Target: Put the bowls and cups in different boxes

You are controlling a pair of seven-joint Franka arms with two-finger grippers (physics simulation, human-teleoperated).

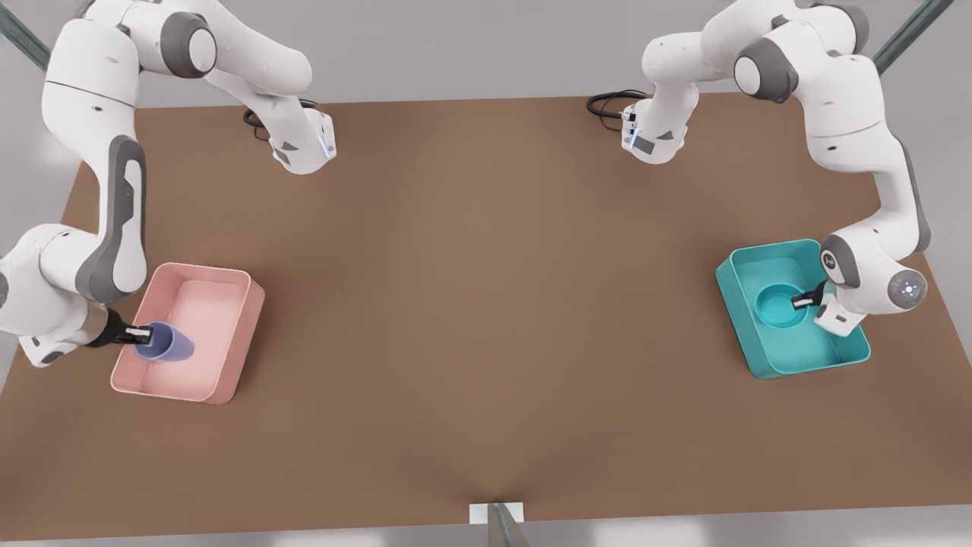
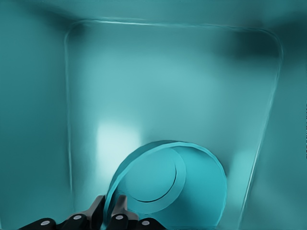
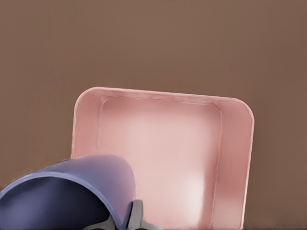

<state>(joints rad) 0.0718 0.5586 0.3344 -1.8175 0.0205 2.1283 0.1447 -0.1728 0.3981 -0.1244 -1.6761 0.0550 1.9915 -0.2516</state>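
Front view: a brown table [image 1: 486, 304] lay wide and bare across its middle, with the two boxes set well apart near opposite side edges. The pink box [image 1: 220, 380] sat at the front view's left and the teal box [image 1: 767, 357] at the front view's right.

The right gripper [image 1: 144, 333] reached over the pink box's outer rim, its dark fingers pinched on the lip of the purple cup [image 1: 168, 343]. The cup was tilted, its mouth turned toward the gripper and its body hanging above the near corner of the box. In the right wrist view the cup [image 3: 72, 191] loomed close, its rim clamped between the fingers [image 3: 135, 215], and beyond it the pink box [image 3: 237, 158] showed a bare floor ringed by rounded walls, with open table on the far side.

The left gripper [image 1: 803, 301] was down inside the teal box, shut on the rim of the teal bowl [image 1: 778, 308]. The bowl sat about midway along the box, with free floor on both sides of it. In the left wrist view the fingers [image 2: 98, 213] straddled the rim of the bowl [image 2: 192, 191], which sat upright, and the teal box [image 2: 72, 96] walls closed round a clear stretch of floor beyond.
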